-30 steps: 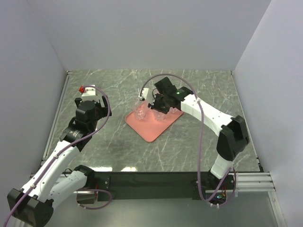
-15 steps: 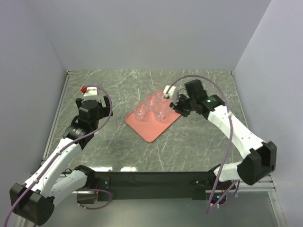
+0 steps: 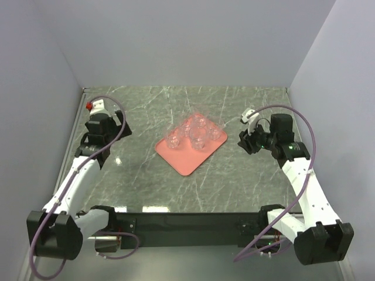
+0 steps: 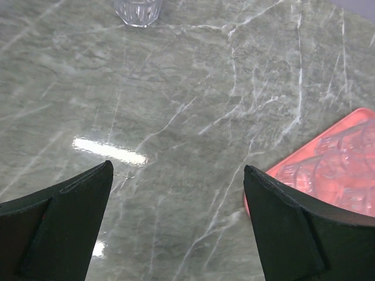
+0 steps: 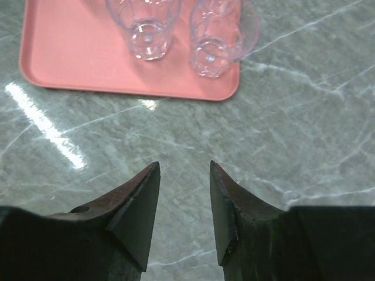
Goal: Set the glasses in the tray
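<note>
Seen from above, a salmon-pink tray (image 3: 181, 161) lies at an angle in the middle of a grey marbled bench (image 3: 234, 175). About five clear glasses (image 3: 198, 138) stand upright on the tray's far half; the near half is bare.

Your right pincer (image 5: 184, 165) hovers over the bench to the right of the tray, well apart from it. Its jaws are partly spread with nothing between them. The right wrist view shows two of the glasses just inside the tray's closest rim.

Your left pincer (image 4: 177, 170) is over the left side of the bench, spread wide and empty. Its wrist view shows one lone glass (image 4: 137, 10) standing on bare bench ahead of it, cut off by the top edge of the picture. A corner of the tray shows at the right of that view. This glass cannot be made out with any certainty from above.

The step in hand looks like the fetch of that last glass. Your next move calls for the left pincer to go forward, straddle the glass with its jaws wide, close gently, then carry it right to the tray's bare near half.
</note>
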### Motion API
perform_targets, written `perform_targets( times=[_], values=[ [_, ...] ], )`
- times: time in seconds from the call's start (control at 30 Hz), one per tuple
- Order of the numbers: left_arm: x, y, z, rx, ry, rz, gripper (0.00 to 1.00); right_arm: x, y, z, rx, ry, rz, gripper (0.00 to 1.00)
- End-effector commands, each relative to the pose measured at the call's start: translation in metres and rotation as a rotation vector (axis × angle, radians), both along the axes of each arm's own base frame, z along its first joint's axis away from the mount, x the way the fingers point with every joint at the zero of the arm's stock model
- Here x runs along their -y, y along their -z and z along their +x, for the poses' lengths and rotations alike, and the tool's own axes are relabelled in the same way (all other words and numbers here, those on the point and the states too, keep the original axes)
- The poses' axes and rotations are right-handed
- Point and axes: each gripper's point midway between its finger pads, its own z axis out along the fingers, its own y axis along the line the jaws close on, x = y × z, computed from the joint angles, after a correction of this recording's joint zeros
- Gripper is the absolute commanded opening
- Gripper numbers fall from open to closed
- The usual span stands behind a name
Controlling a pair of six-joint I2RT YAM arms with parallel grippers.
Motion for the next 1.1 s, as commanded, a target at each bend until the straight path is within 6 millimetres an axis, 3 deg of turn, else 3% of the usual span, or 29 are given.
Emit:
perform_targets(
  times=[0.0,0.1,0.23,0.3,0.37,0.7,1.07],
  values=[
    [0.008,-0.023,0.02,0.061,0.031,-0.158,0.99,-0.011,-0.01,-0.005,0.034,-0.045,0.094,0.49],
    [-0.001,-0.017,0.03,0.053,-0.003,-0.24,0.99,-0.008,-0.004,-0.008,0.022,-0.039,0.101,0.5],
    [-0.037,-0.011,0.05,0.037,-0.164,-0.374,0.99,-0.006,-0.002,-0.011,0.017,-0.037,0.104,0.51],
    [-0.041,0.002,0.061,-0.01,-0.18,-0.438,0.99,-0.006,-0.004,-0.012,0.027,-0.04,0.107,0.51],
    [-0.05,-0.001,0.072,-0.006,-0.202,-0.49,0.99,-0.006,-0.004,-0.014,0.032,-0.047,0.109,0.52],
    [-0.069,0.014,0.131,-0.075,-0.169,-0.56,0.97,-0.001,-0.008,-0.014,0.051,-0.018,0.124,0.62],
    [-0.084,0.04,0.17,-0.158,-0.179,-0.592,0.93,0.001,-0.008,-0.014,0.053,-0.007,0.129,0.71]
  ],
)
